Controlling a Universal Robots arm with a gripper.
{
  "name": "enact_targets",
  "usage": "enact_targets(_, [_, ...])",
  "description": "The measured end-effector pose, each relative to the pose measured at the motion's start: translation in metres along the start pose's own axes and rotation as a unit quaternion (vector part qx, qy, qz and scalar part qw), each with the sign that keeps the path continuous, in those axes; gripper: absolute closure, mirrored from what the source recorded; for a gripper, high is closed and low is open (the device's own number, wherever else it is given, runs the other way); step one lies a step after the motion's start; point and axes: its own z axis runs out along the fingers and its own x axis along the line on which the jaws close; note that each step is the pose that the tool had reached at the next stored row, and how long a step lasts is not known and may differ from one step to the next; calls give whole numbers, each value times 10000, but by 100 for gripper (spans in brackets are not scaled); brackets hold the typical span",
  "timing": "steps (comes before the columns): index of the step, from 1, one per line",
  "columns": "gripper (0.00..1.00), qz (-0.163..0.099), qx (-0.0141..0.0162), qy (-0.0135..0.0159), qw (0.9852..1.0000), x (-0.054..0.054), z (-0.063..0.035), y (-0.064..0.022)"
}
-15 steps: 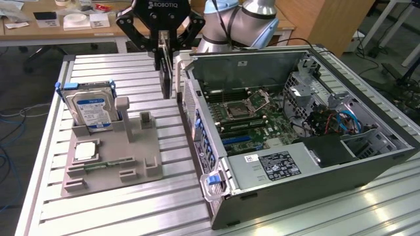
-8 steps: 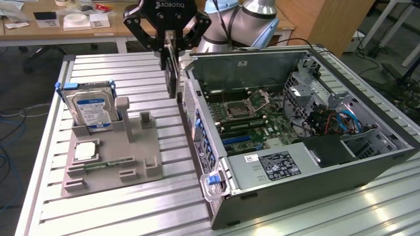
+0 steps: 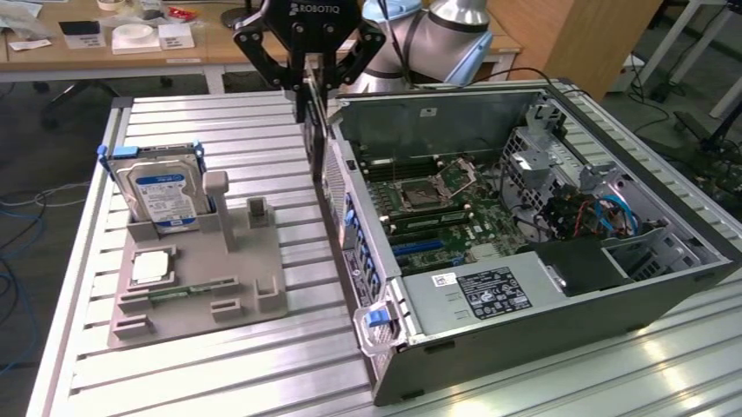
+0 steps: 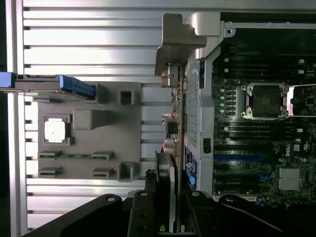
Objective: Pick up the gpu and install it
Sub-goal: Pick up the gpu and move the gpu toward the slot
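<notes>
Gripper point(image 3: 311, 85) pinching gpu point(image 3: 314, 130) edge-on at 12 o'clock of exterior view, above ribbed metal table point(image 3: 232, 373), open PC case point(image 3: 603, 300) at 3 o'clock, wooden desks point(image 3: 47, 54) at 11 o'clock

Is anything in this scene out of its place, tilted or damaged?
Nothing looks damaged or spilled. Only the thin flat gpu card is away from any holder: it hangs upright in the black gripper, by the rear wall of the open dark grey computer case, not in a slot.
</notes>
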Motion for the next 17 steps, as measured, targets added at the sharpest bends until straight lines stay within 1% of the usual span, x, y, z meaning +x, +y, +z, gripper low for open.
enact_targets(17, [73, -1, 0, 0, 10000, -236, -4, 3])
